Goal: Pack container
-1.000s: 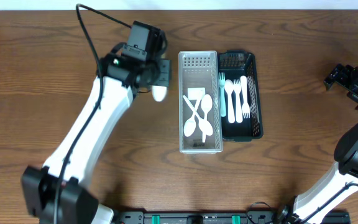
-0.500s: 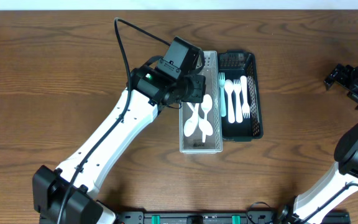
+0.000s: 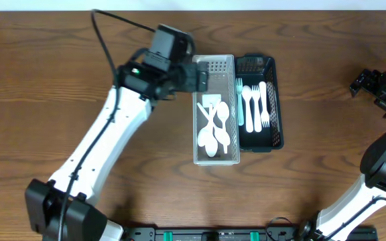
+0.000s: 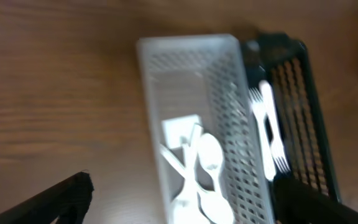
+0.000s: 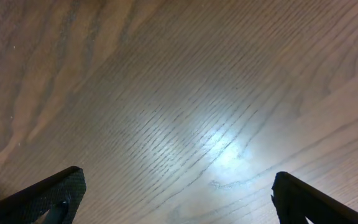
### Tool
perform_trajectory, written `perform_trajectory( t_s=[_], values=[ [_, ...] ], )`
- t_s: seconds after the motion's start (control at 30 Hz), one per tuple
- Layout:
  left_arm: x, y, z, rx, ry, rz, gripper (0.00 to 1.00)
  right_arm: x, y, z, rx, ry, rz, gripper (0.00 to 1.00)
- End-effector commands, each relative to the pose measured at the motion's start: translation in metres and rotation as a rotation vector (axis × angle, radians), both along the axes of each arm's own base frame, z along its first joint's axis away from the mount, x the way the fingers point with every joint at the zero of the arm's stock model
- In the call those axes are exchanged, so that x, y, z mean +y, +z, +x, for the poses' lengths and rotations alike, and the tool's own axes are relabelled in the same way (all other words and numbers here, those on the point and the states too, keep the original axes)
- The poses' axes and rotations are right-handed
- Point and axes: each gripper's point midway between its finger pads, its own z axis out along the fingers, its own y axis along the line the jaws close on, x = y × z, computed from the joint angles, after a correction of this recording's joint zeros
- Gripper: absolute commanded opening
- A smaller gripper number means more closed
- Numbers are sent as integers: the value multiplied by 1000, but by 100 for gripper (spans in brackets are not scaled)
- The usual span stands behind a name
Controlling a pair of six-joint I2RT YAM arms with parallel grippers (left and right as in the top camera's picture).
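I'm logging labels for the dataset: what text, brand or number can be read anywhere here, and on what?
No text can be read.
White patch inside the white basket: too blurred to tell whether printed.
Black basket, spoons, forks: no marks visible.

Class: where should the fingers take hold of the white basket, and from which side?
Probably the white basket by its short end wall farthest from the spoons, from above, one finger each side: the wall is thin and upright, nothing lies against it, and the black basket crowds one long wall.
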Motion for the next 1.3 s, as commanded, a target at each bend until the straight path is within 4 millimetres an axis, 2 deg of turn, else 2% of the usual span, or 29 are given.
perform_trajectory(
  t_s=[0.0,0.13,0.27,0.43,0.47,0.5,0.67,0.73,0.83,0.97,1.13,1.27],
  values=[
    [37,50,1,-135,33,9,96,2,2,2,-5,18,-6,99],
    [81,80,-19,-214,14,95,98,2,2,2,-5,18,-6,99],
    [118,94,-52,-200,88,139,98,2,2,2,-5,18,-6,99],
    [134,111,-114,-173,130,122,98,2,2,2,-5,18,-6,99],
    [137,117,-134,-179,135,116,98,2,2,2,-5,18,-6,99],
    [139,120,-142,-184,142,111,98,2,2,2,-5,18,-6,99],
    [152,145,-204,-295,204,54,98,2,2,2,-5,18,-6,99],
    [163,144,-229,-300,286,24,98,2,2,2,-5,18,-6,99],
    [183,128,-270,-251,406,26,98,2,2,2,-5,18,-6,99],
    [191,111,-311,-220,411,41,98,2,2,2,-5,18,-6,99],
    [194,109,-331,-256,413,29,98,2,2,2,-5,18,-6,99],
    [196,99,-342,-219,410,41,98,2,2,2,-5,18,-6,99]
  ],
)
